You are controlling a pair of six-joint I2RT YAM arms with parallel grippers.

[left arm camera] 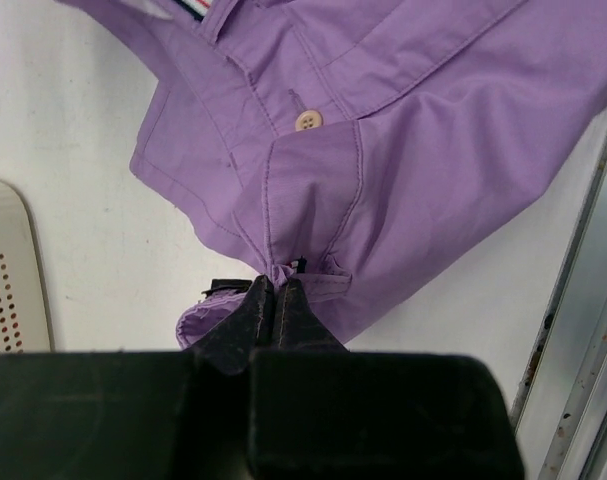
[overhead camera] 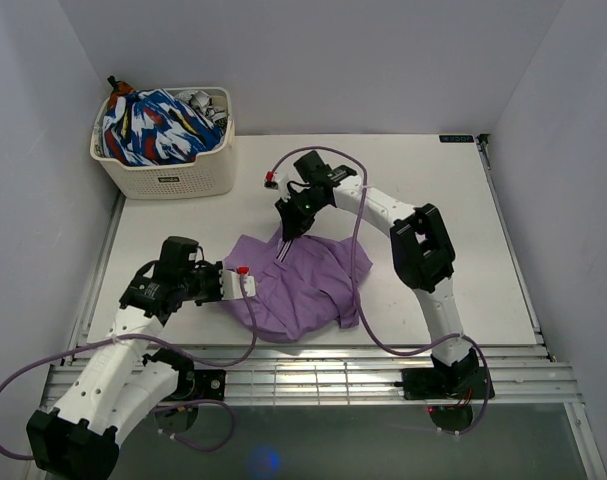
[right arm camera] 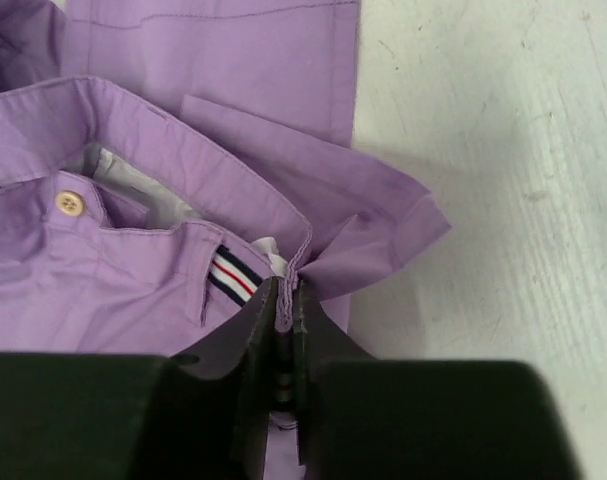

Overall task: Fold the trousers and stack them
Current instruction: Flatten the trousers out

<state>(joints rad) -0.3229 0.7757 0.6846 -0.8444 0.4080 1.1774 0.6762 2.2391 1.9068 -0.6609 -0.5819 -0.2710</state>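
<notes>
The lilac-purple trousers [overhead camera: 303, 285] lie bunched in a heap on the white table [overhead camera: 433, 190], near its front middle. My left gripper [overhead camera: 245, 285] is at the heap's left edge, shut on a pinch of fabric [left arm camera: 283, 268] next to a button [left arm camera: 307, 121]. At the heap's far edge my right gripper [overhead camera: 287, 235] is shut on the waistband hem [right arm camera: 295, 285], just right of a striped tab [right arm camera: 233, 278]. In both wrist views the trousers [left arm camera: 423, 120] [right arm camera: 183, 120] fill most of the picture. How the legs lie under the heap is hidden.
A cream plastic basket [overhead camera: 173, 178] stands at the table's back left, holding a blue, white and red patterned garment [overhead camera: 158, 130]. Purple cables [overhead camera: 358, 290] loop over the trousers' right side. A slatted metal rail [overhead camera: 313, 375] runs along the near edge.
</notes>
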